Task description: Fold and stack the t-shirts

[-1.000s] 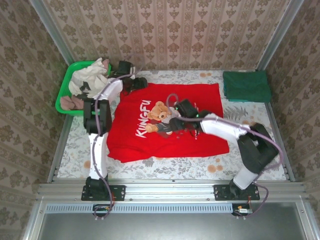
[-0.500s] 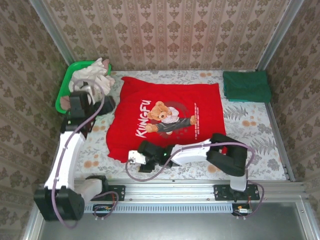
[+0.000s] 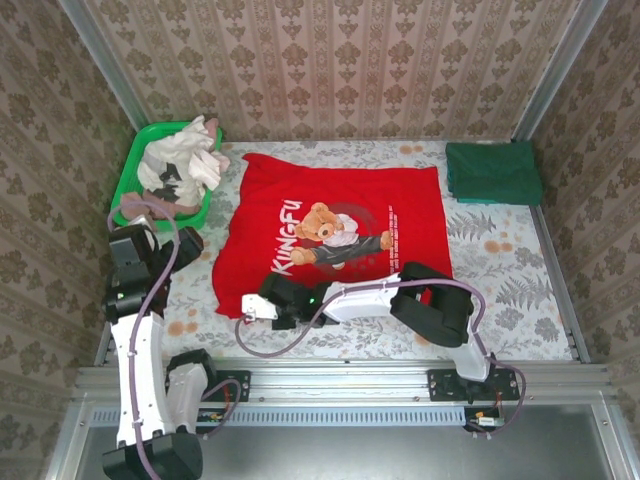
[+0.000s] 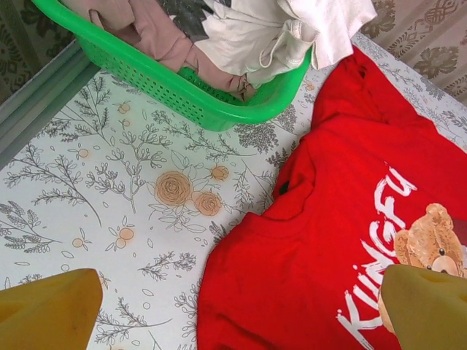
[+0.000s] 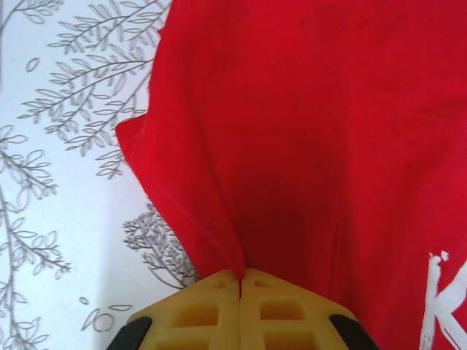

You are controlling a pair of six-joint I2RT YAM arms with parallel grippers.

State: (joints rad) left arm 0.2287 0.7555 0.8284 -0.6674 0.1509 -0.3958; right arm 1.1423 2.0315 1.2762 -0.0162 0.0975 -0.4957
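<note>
- Since a moment ago the right gripper has clamped shut on the red t-shirt, and the left arm has drawn back from beside the basket toward the near-left of the table.
- A second ago the right gripper was over the bear print and the left gripper was at the shirt's far-left shoulder.
- That red t-shirt lies spread face up in the middle of the table, its teddy-bear print and white "KUNGFU" lettering showing.
- At its near-left hem, the right wrist view shows the right gripper with fingers pressed together, pinching a raised ridge of red cloth.
- A dark green t-shirt sits folded at the far-right corner, well apart from the red one.
- Off the red shirt's left edge, the left gripper holds nothing.
- In its own wrist view the left gripper has its yellow fingers spread wide, above the floral cloth and the shirt's left sleeve.
- Beyond it, a green basket at the far-left corner holds a heap of white and pinkish clothes.
- Everything rests on the floral-patterned table.
</note>
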